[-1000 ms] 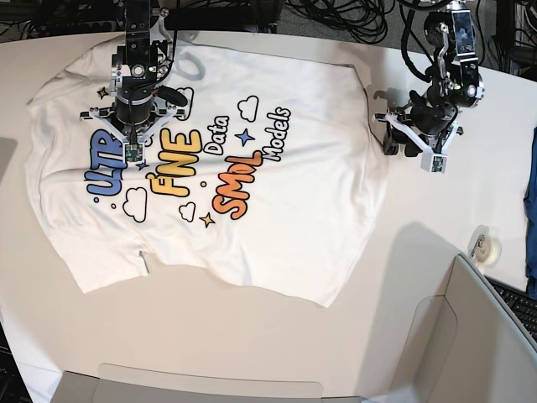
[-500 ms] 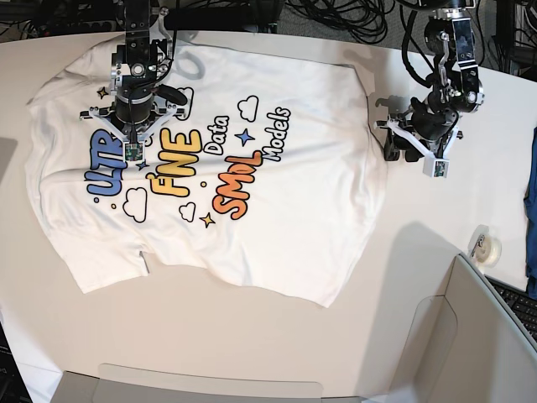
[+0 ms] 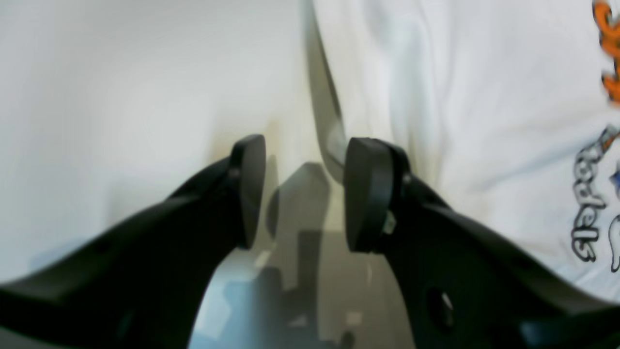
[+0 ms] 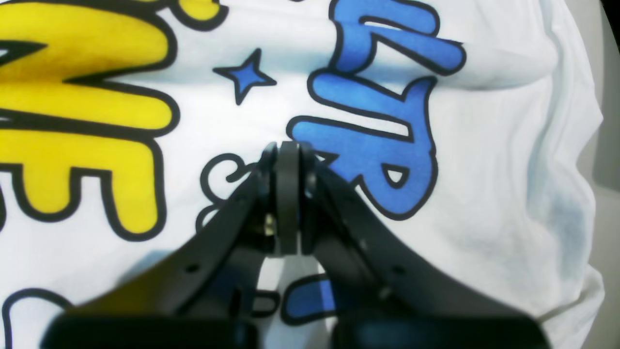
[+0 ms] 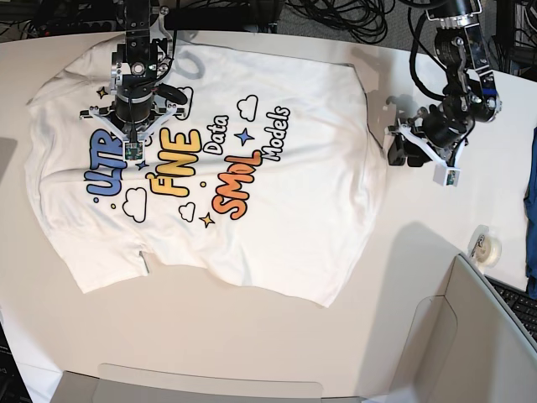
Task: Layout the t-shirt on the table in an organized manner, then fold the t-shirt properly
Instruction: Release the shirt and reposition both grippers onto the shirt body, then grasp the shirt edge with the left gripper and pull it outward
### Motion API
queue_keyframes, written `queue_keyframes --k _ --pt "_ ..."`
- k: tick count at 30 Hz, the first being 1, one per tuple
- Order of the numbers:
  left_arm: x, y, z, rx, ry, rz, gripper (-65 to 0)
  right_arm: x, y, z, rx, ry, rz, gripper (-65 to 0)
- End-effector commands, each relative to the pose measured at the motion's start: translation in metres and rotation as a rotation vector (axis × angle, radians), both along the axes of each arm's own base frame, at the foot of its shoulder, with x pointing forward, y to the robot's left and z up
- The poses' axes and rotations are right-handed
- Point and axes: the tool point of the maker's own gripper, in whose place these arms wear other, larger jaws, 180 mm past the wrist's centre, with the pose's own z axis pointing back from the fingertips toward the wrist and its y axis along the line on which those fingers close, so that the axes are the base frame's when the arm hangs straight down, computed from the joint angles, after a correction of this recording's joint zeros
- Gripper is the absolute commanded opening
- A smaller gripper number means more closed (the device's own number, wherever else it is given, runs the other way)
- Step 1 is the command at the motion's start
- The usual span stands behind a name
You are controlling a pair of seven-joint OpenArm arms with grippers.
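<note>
Base view shows the table (image 5: 252, 353), a large matte white top with a curved far edge, and the t-shirt (image 5: 277, 218) spread print-up across its left and middle, soft white cloth with shallow wrinkles and a wavy near hem. Over the shirt's far left part hangs the right gripper (image 5: 132, 126), its black fingers pressed flat together with no cloth between them, poised above the blue lettering. At the shirt's right edge sits the left gripper (image 5: 401, 151), released, its jaws partly open and holding nothing, one pad over bare table and the other at the fabric's edge. Near the right rim lies a small roll of clear tape (image 5: 485, 247), and a dark blue cloth (image 5: 530, 218) hangs at the frame's edge. The base and right wrist views make the glossy black outlines of the blue and yellow letters plain; only the left wrist view shows the shirt edge slightly lifted, casting a shadow between the rounded black pads (image 3: 365, 194).
</note>
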Motion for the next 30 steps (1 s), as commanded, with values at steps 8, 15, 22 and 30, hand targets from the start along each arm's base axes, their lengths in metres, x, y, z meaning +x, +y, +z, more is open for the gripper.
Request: queue_keyframes --k 8,15,22,30 --pt "0.013 -0.003 0.018 -0.037 -0.027 -0.022 -38.9 -0.019 0.003 -0.018 0.033 0.102 -0.021 -65.0" --pt "0.007 -0.002 0.006 -0.051 0.01 -0.011 -38.9 -0.019 0.003 -0.018 0.035 0.102 -0.021 -65.0" --pt "0.0 0.001 -0.012 -0.075 0.063 0.008 -38.9 -0.022 0.003 -0.027 0.036 0.128 -0.022 -65.0" --pt "0.002 -0.007 -0.004 -0.153 0.04 0.005 -38.9 -0.024 0.003 -0.031 0.037 0.139 -0.023 -65.0"
